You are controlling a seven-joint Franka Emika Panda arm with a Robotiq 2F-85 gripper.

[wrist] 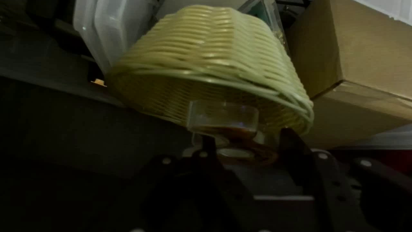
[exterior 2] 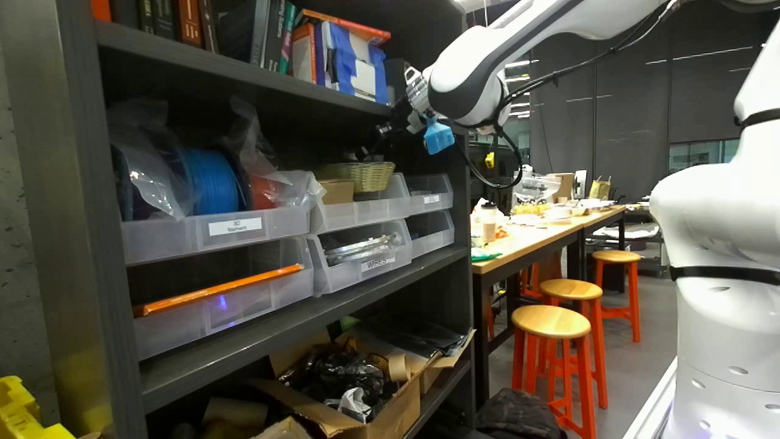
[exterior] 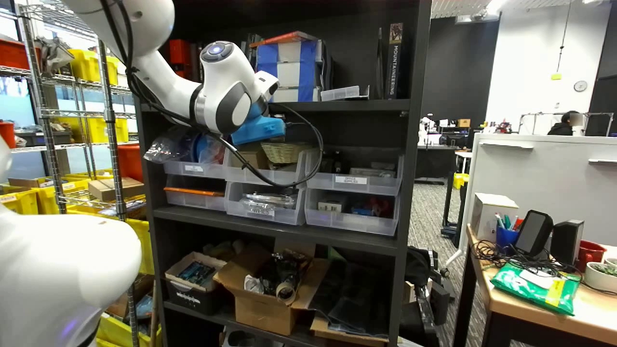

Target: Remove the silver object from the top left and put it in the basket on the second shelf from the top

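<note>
Placement: holding shiny clear object (wrist: pixel 223 116) at mouth of basket (wrist: pixel 212 51).
Clasping it, presumably the silver one, in gripper (wrist: pixel 247 135); should be centring there, lowering inside, then releasing gently, avoiding tipping basket.

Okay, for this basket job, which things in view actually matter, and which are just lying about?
Part of the job:
gripper
silver item, apparently in its grip and probably the piece to put away
wicker basket
black shelving unit

Just lying about:
cardboard box beside the basket
blue spool
Mountaineering book
stools
green packet
black speakers
</note>
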